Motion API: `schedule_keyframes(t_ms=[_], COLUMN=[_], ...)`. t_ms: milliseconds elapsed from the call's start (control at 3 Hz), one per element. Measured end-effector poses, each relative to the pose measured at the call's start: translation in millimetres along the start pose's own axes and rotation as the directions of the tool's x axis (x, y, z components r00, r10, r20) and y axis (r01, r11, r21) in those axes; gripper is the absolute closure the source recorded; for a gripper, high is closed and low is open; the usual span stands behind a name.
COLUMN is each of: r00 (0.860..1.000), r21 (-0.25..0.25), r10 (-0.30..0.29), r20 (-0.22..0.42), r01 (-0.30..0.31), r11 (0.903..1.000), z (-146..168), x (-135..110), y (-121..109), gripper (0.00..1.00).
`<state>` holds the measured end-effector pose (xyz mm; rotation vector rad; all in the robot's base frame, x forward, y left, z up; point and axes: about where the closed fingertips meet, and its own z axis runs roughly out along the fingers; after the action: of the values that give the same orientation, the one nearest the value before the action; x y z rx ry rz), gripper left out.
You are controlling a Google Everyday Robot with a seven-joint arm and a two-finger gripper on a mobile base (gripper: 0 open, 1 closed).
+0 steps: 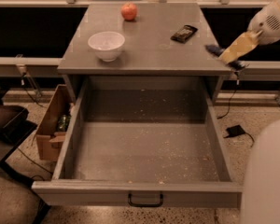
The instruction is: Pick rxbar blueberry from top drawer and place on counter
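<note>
Two bars in play here: your gripper (227,57) is at the right edge of the counter (149,55), jaws clamped on the rxbar blueberry (213,49). You can't tell if the bar touches the surface. The top drawer (144,153) stands pulled open, crumbs speckling its floor. On the counter you've got a white bowl (106,45), an apple (129,11) at the back, and a dark-wrapped bar (184,33) near the gripper.
</note>
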<state>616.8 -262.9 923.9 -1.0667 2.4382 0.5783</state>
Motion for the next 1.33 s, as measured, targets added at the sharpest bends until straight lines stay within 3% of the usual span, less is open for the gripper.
schedule_keyframes(t_ms=[333,667,1000,1333], r00=[0.998,0.995,0.988,0.971], r21=[0.066,0.08,0.107,0.13], r10=[-0.033,-0.038,-0.082,-0.156], r20=[0.056,0.088,0.127,0.18], r01=[0.029,0.031,0.069,0.133], r11=[0.9974,0.9963,0.9918,0.9825], z=[-16,1,16,41], x=[-25,-46,-85,-138], y=[-7,-18,-26,-28], gripper=[1.0,1.0,1.0,1.0])
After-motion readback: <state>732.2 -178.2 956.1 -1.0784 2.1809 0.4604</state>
